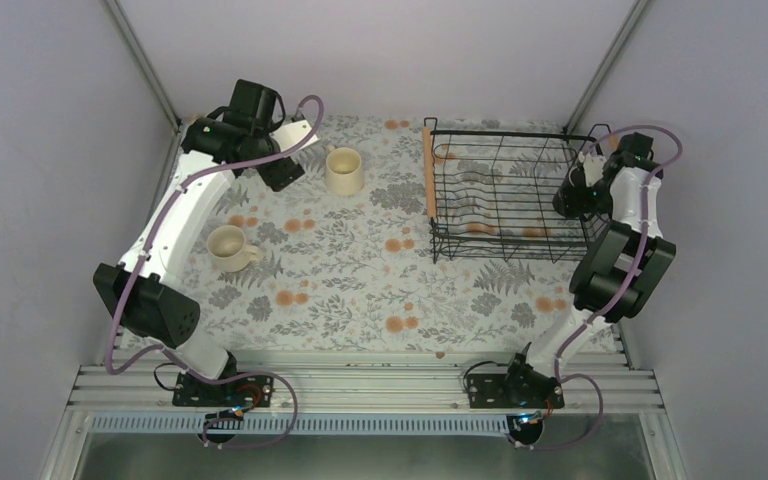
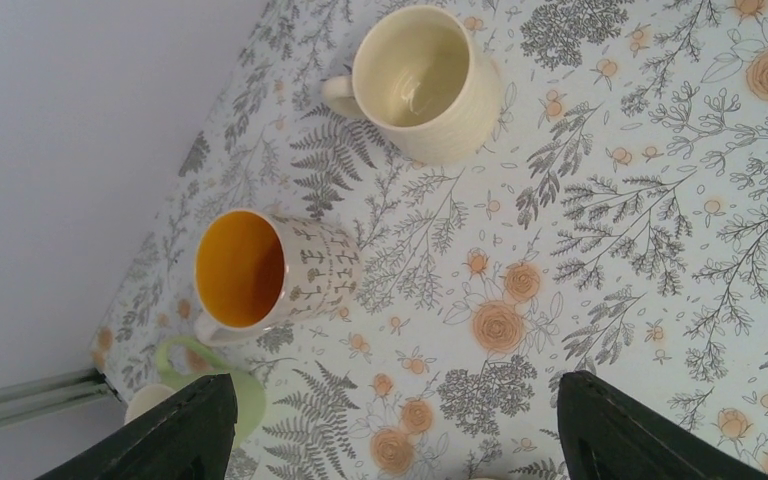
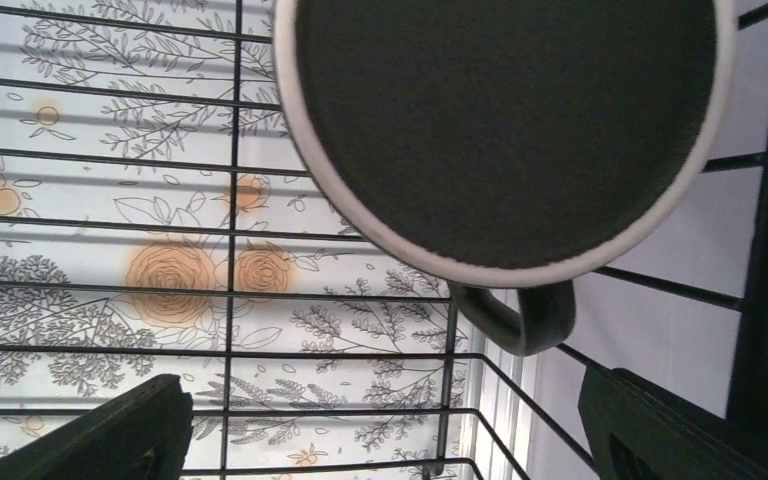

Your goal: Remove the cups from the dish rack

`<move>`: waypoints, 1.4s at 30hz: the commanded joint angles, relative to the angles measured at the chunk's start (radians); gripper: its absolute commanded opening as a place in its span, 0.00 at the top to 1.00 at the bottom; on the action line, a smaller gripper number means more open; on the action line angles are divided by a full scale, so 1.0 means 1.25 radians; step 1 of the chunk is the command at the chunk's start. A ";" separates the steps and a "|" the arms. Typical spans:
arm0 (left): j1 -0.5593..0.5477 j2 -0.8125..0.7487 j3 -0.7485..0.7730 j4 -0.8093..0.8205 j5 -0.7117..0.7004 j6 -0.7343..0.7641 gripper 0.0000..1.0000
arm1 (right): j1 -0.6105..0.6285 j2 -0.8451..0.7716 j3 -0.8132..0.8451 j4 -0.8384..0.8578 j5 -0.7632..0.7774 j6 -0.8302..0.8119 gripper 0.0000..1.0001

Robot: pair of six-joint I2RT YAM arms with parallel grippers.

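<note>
The black wire dish rack [image 1: 505, 195] stands at the back right. In the right wrist view a black cup [image 3: 505, 130] with a pale rim sits in a corner of the rack [image 3: 235, 290], handle toward me. My right gripper [image 3: 390, 445] hovers open over it, empty; the top view shows it [image 1: 572, 195] at the rack's right end. My left gripper [image 2: 390, 440] is open and empty above the table, at the back left [image 1: 282, 170]. Ahead of it stand a tall cream cup [image 2: 425, 80], a patterned cup with orange inside [image 2: 270, 270] and a pale green cup [image 2: 185, 385], partly behind my left finger.
A beige cup with a handle [image 1: 228, 248] stands on the flowered tablecloth [image 1: 360, 290] at the left. The tall cream cup [image 1: 343, 170] stands left of the rack's wooden handle [image 1: 429, 180]. Grey walls close the table's back and sides.
</note>
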 commanded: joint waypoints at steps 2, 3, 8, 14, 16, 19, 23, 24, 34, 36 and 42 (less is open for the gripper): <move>-0.006 -0.004 -0.032 0.021 0.008 -0.021 0.20 | -0.014 0.029 0.030 0.015 0.022 -0.036 0.00; -0.007 -0.004 -0.035 0.021 0.015 -0.021 0.20 | -0.015 0.034 0.032 0.017 0.021 -0.042 0.00; -0.007 0.002 -0.035 0.021 0.025 -0.027 0.20 | -0.016 0.071 0.027 0.027 -0.010 -0.086 0.00; -0.012 0.013 -0.038 0.022 0.024 -0.033 0.20 | -0.016 0.101 0.015 0.042 -0.052 -0.114 0.00; -0.014 0.015 -0.039 0.023 0.022 -0.036 0.20 | -0.016 0.098 0.007 0.045 -0.065 -0.119 0.01; -0.017 0.017 -0.041 0.027 0.024 -0.039 0.20 | -0.016 0.091 -0.001 0.047 -0.091 -0.130 0.04; -0.026 0.032 -0.030 0.021 0.018 -0.046 0.20 | -0.010 0.097 0.009 -0.001 -0.138 -0.128 0.08; -0.027 0.033 -0.027 0.021 0.017 -0.048 0.21 | -0.009 0.089 0.006 -0.003 -0.153 -0.134 0.08; -0.047 0.056 -0.009 0.022 0.004 -0.057 0.21 | -0.008 0.016 -0.033 0.040 -0.165 -0.156 0.08; -0.052 0.060 -0.008 0.021 0.003 -0.058 0.21 | -0.007 0.000 -0.035 0.057 -0.152 -0.158 0.08; -0.067 0.071 0.005 0.016 -0.003 -0.066 0.21 | -0.009 0.006 -0.022 0.082 -0.126 -0.211 0.05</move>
